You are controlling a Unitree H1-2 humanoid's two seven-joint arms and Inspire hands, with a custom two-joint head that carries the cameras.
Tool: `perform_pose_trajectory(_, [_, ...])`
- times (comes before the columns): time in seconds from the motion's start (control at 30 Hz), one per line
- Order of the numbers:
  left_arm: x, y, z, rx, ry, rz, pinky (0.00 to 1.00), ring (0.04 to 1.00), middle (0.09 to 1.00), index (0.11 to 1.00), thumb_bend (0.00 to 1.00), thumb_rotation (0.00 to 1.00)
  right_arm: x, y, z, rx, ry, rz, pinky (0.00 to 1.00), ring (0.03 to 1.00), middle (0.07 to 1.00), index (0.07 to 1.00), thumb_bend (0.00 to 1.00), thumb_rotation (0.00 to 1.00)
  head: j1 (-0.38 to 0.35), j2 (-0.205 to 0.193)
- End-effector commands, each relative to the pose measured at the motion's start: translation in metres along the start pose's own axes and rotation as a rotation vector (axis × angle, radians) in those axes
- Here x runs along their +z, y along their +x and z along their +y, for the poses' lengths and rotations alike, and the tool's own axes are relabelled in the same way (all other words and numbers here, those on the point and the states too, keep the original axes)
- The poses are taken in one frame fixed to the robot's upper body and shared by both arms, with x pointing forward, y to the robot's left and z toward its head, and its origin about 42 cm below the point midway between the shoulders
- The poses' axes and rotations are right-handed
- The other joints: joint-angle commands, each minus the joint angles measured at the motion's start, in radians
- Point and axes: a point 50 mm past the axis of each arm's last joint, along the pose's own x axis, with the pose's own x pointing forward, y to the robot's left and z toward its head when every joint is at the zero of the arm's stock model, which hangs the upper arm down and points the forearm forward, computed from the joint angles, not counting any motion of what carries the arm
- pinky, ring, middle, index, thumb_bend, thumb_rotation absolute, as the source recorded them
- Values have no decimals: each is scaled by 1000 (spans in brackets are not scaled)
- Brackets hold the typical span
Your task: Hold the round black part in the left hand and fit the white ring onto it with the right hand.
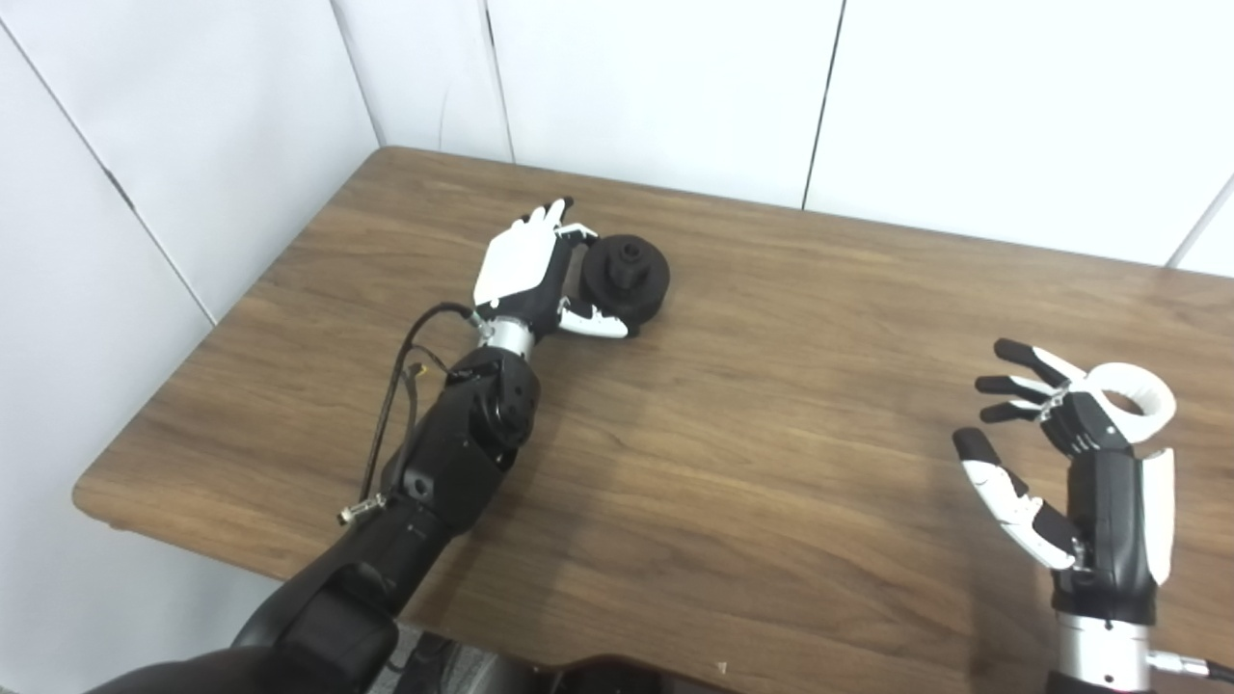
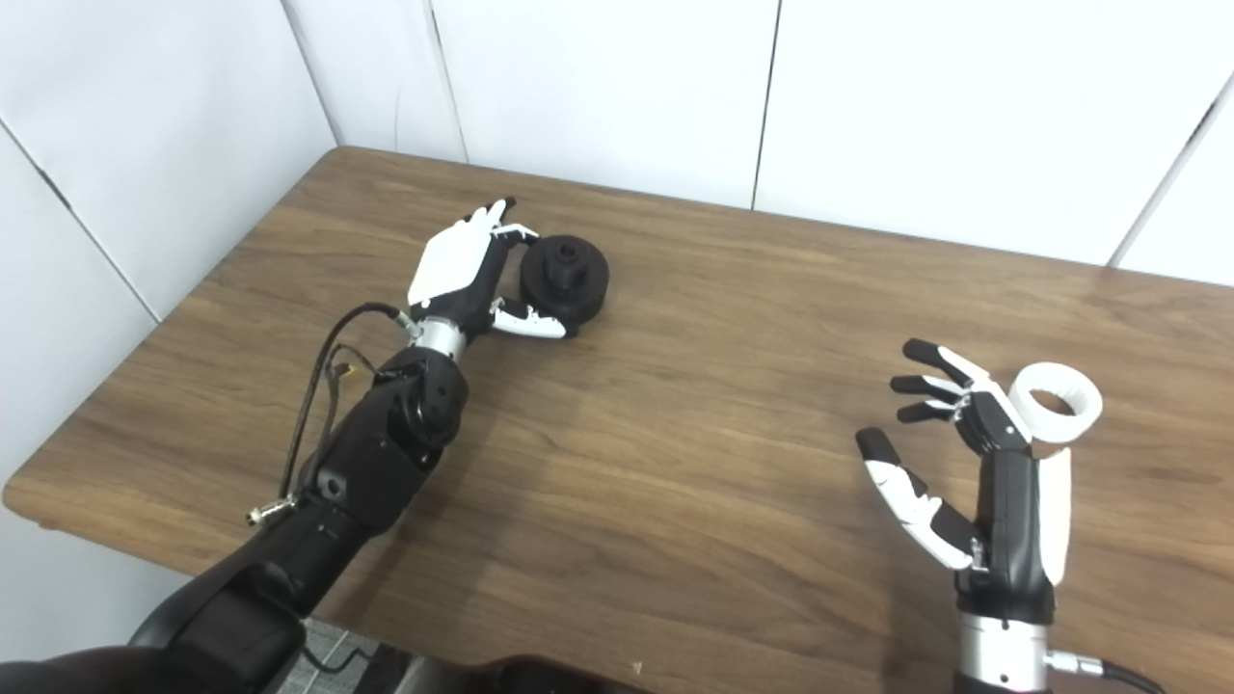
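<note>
Left eye view: the left hand (image 1: pixel 525 275) sits at 11 o'clock on the table (image 1: pixel 771 463), fingers and thumb cupped against the black part (image 1: pixel 629 278) — a real grip can't be told. The right hand (image 1: pixel 1070 463) at 4 o'clock is spread, holding nothing; the ring (image 1: pixel 1128 402) lies just behind it.

Right eye view: the ring (image 2: pixel 1058 402) rests on the wood beside the fingers (image 2: pixel 930 386) — contact unclear.

We find the round part (image 1: pixel 629 278) resting on the table (image 1: pixel 752 501) toward its far left corner, with the left hand (image 1: pixel 528 275) directly on its left side, touching it. The ring (image 2: pixel 1059 401) lies near the table's right edge, just behind the right hand (image 2: pixel 974 472). Part and ring are well apart.
</note>
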Motion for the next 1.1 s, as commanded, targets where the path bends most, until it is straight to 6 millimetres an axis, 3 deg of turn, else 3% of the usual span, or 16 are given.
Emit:
perform_pose_trajectory(0.0, [5, 9, 15, 57, 14, -37, 1000, 1000, 1000, 588, 808, 245, -18, -45, 6, 10, 13, 163, 516, 649, 775, 728, 567, 398, -1, 2])
perform_pose_trajectory(0.17, [8, 4, 12, 22, 9, -55, 1000, 1000, 1000, 592, 818, 298, -18, -44, 7, 8, 13, 163, 518, 649, 774, 728, 563, 396, -2, 4])
perform_pose_trajectory(0.53, [24, -22, -9, -75, -33, -143, 1000, 1000, 1000, 593, 897, 296, -16, -43, 8, 8, 17, 159, 515, 649, 772, 726, 562, 388, -10, 11])
perform_pose_trajectory(1.07, [56, -82, -18, -185, -118, -340, 1000, 1000, 1000, 602, 922, 253, -10, -42, 11, 14, 19, 157, 518, 649, 770, 730, 556, 383, -56, 33])
